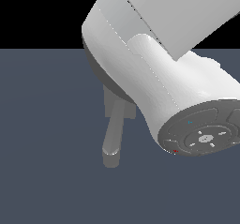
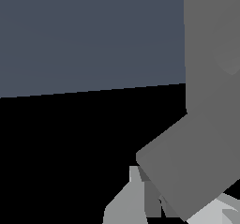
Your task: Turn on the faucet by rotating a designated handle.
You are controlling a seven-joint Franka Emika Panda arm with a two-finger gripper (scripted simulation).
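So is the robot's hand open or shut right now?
Cannot tell. The big white arm hides most of the faucet, and the wrist view shows only grey shapes up close, no clear fingers.

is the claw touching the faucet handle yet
Cannot tell. In the exterior view the arm hides all of the faucet but one grey bar and part of a grey block. The wrist view shows grey faucet parts very close, but no clear contact or gap.

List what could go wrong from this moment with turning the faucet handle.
1. In the exterior view the arm hides most of the faucet; only a rounded grey tube and part of a grey block show, so the thin handle could be confused with the spout.
2. The right side of the wrist view is filled by a close grey faucet part; the hand's state cannot be told, so contact may be a blind bump or slip rather than a controlled push.
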